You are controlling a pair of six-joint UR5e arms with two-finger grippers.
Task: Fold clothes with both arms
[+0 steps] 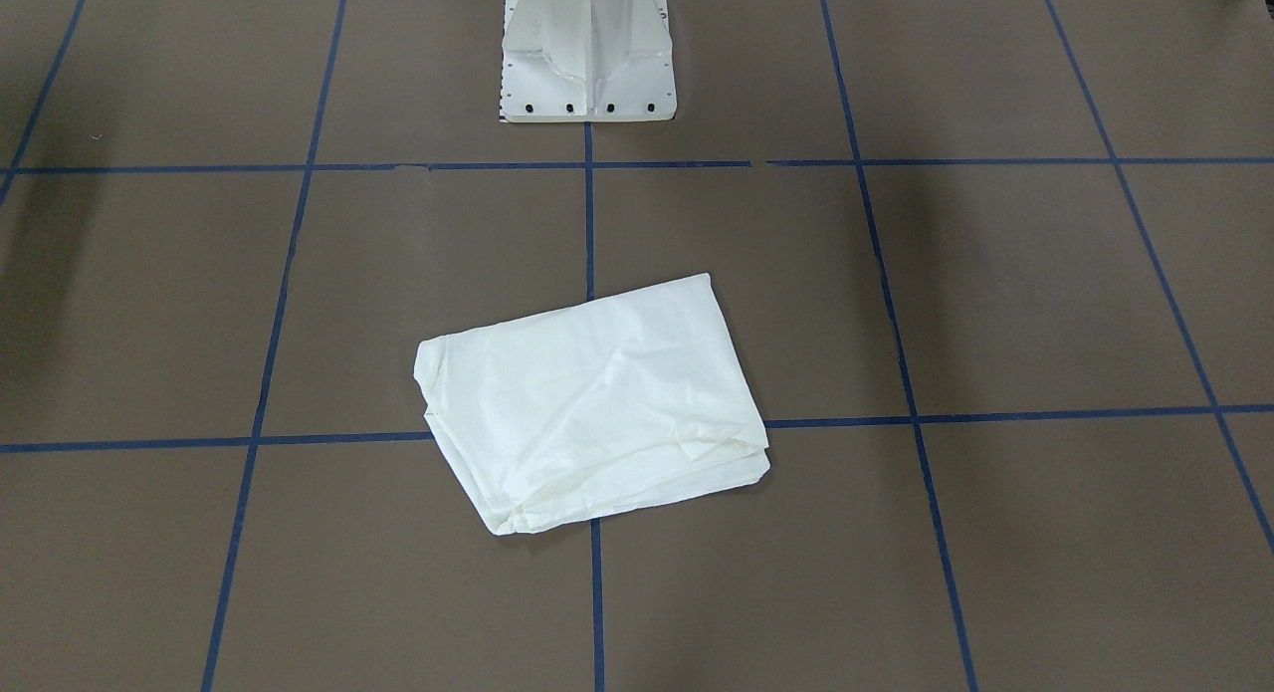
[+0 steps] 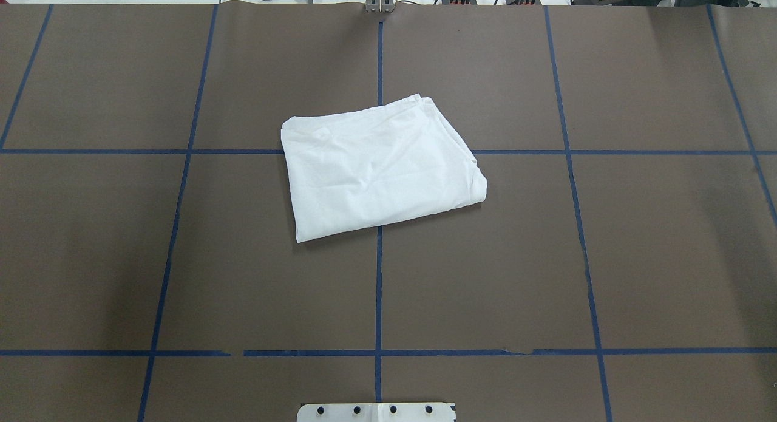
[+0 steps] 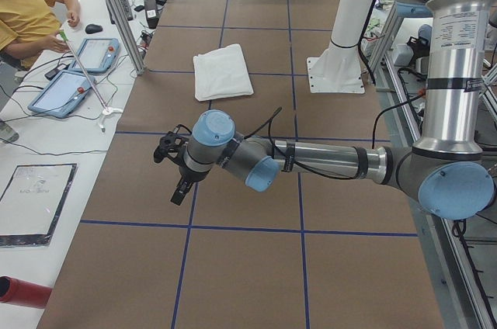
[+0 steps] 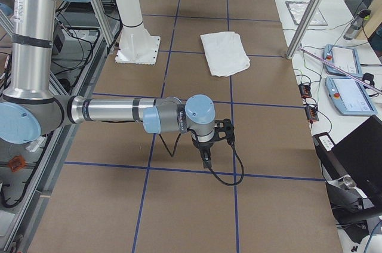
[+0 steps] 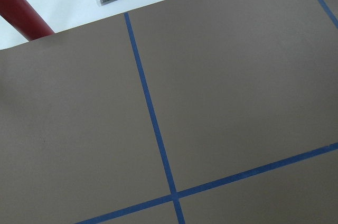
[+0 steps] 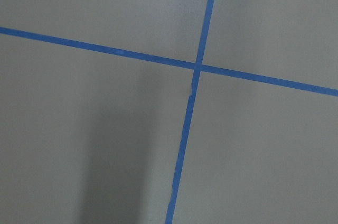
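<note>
Clothes here come down to one white T-shirt (image 2: 379, 170). It lies as a compact, slightly skewed rectangle near the middle of the brown table (image 2: 668, 258), over a crossing of the blue tape lines (image 2: 570, 152) and in front of the white pedestal base (image 1: 587, 55). No sleeve, collar or printed text shows. All of that is tucked inside, with stacked layers visible along the edge toward the operators' side and a few soft creases across the top. Neither arm is near it. The left arm (image 3: 326, 160) stretches low over bare table toward its own end, well apart from the shirt, and the left gripper (image 3: 179, 192) points down above the surface with nothing visibly in it. The right arm (image 4: 113, 111) does the same at the opposite end, the right gripper (image 4: 206, 160) hanging over a tape line. Both grippers show only from the side cameras, so I cannot tell whether their jaws stand apart or together, and the wrist views give only brown surface and blue tape, plus a red cylinder and a plastic-sleeved sheet at the table edge in the left one. Judging from this, the folding looks finished or very nearly so: the bundle is small and closed, and both arms sit clear of it. At most, what is left is to tidy the uneven layered edge or square the bundle to the grid.
</note>
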